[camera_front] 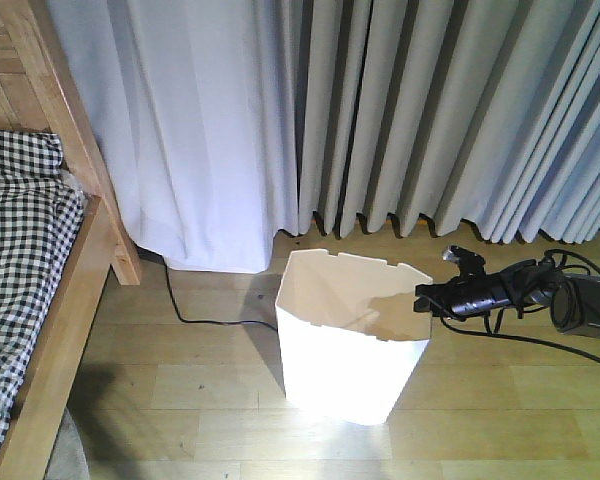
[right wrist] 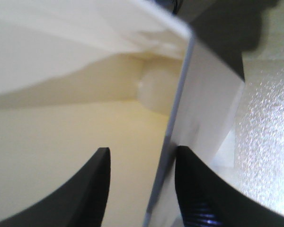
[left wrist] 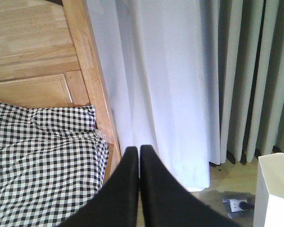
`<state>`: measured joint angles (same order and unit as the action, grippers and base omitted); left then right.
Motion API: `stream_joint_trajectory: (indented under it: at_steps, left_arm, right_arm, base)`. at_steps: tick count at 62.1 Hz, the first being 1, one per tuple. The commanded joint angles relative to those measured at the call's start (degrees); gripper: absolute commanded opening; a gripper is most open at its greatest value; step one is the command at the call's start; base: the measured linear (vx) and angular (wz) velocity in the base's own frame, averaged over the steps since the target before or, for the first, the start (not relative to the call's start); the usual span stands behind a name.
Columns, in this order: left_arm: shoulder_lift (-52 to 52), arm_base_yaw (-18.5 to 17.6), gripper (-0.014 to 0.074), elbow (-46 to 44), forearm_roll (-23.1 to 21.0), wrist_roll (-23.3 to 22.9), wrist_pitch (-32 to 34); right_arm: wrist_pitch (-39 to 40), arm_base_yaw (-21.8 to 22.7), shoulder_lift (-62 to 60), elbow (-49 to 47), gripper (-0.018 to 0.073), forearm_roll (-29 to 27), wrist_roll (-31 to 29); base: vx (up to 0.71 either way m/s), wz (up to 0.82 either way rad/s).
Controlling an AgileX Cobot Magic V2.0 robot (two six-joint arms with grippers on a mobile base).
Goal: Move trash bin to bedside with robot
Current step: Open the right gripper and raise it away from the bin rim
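The white trash bin (camera_front: pixel 345 350) stands upright on the wooden floor, right of the bed (camera_front: pixel 25 250) with its light wooden frame (camera_front: pixel 75 320) and checkered bedding. My right gripper (camera_front: pixel 423 297) is at the bin's right rim. In the right wrist view it (right wrist: pixel 143 150) is open and straddles the bin's wall (right wrist: pixel 180 94): one finger inside over the cream interior, the other against the outside. My left gripper (left wrist: pixel 139 149) is shut and empty, held in the air short of the bed and pointing toward it. The bin's edge (left wrist: pixel 274 189) shows at the lower right of the left wrist view.
Grey and white curtains (camera_front: pixel 380 110) hang to the floor behind the bin. A black cable (camera_front: pixel 195 318) runs across the floor between the bed frame and the bin. A floor socket (left wrist: pixel 235 205) sits near the curtain. Black cables trail from the right arm (camera_front: pixel 540 340).
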<state>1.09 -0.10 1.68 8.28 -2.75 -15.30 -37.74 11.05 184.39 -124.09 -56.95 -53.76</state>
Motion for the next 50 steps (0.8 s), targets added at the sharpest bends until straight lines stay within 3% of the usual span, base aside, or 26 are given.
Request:
stream_joint_trajectory:
  at_steps: [1,38,50]
  left_arm:
    - [0.57,-0.35,-0.0006,1.65,-0.24,-0.46,4.21]
    - [0.57,-0.35,-0.0006,1.65,-0.24,-0.46,4.21]
    - [0.57,-0.35,-0.0006,1.65,-0.24,-0.46,4.21]
  right_arm:
    - [-3.30,0.79,-2.87,-1.15,0.0316,1.52,1.58]
    - [-14.01,6.02,-7.68,-1.15,0.0316,5.75,4.10]
    - [-17.19,7.22,-12.15,-1.15,0.0309,9.50,4.92]
  base:
    - [0.00,0.00]
    - [0.00,0.00]
    - [0.00,0.00]
